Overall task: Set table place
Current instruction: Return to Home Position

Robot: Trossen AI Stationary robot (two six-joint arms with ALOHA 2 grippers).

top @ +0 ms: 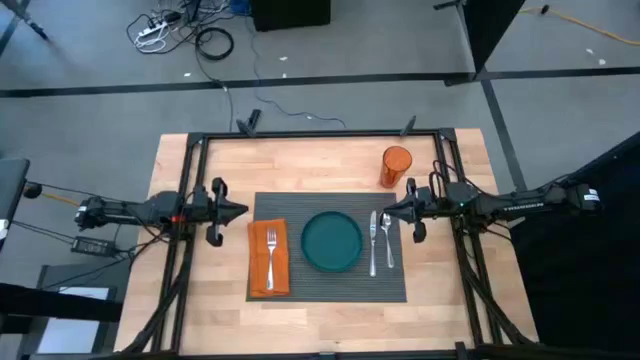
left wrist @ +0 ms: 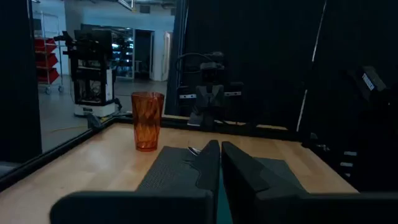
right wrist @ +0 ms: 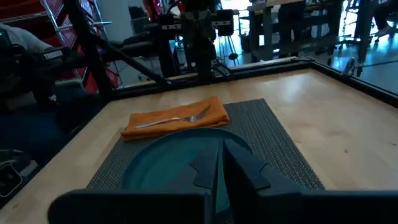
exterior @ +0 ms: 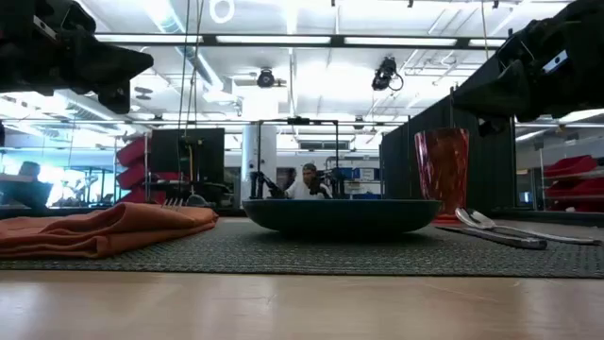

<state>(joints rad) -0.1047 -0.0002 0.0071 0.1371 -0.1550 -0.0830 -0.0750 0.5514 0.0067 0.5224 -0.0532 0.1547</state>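
At the placemat's (top: 330,286) 9 and 3 o'clock edges, left gripper (top: 242,211) and right gripper (top: 385,212) are held empty, jaws pressed together.

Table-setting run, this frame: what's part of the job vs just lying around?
Job: table, placemat, teal plate, orange napkin with fork, knife, spoon, orange cup. Left gripper and right gripper wait beside the placemat.
Lying about: floor cables, power strip, person in the room behind.

No lettering, label or number is legible on anything but the right arm.
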